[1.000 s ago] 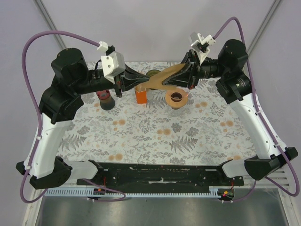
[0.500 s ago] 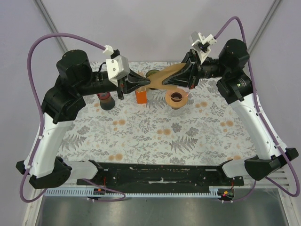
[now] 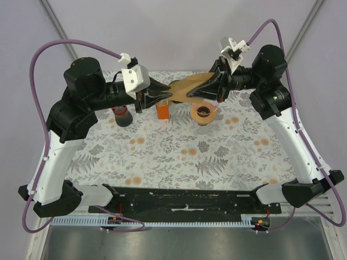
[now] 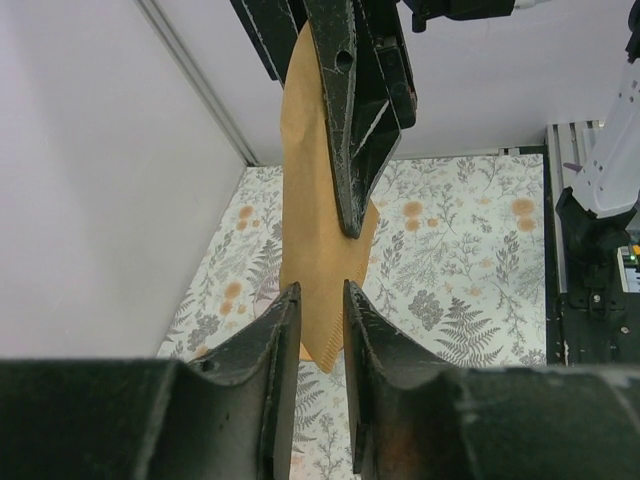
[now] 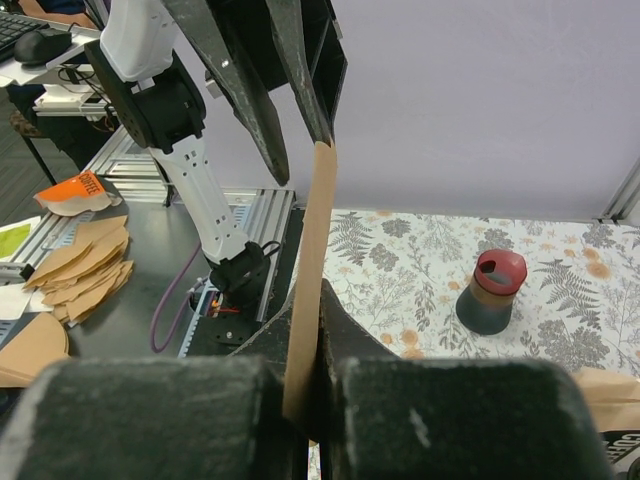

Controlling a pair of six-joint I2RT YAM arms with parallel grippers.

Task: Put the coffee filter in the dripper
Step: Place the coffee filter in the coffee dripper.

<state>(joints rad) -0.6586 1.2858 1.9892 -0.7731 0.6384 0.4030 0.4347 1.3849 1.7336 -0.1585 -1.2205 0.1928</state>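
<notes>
One coffee filter (image 5: 318,220) between jaws of right gripper (image 5: 308,322).

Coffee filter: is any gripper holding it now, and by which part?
The right gripper is shut on the coffee filter at its right end, in the air. The left gripper stands open at the other end.

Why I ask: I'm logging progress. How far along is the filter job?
Done: the coffee filter is up off the table. In hand: the right gripper is shut on one edge; the left gripper has its jaws parted at the opposite edge. Left: seat it in the dripper standing on the table below.
</notes>
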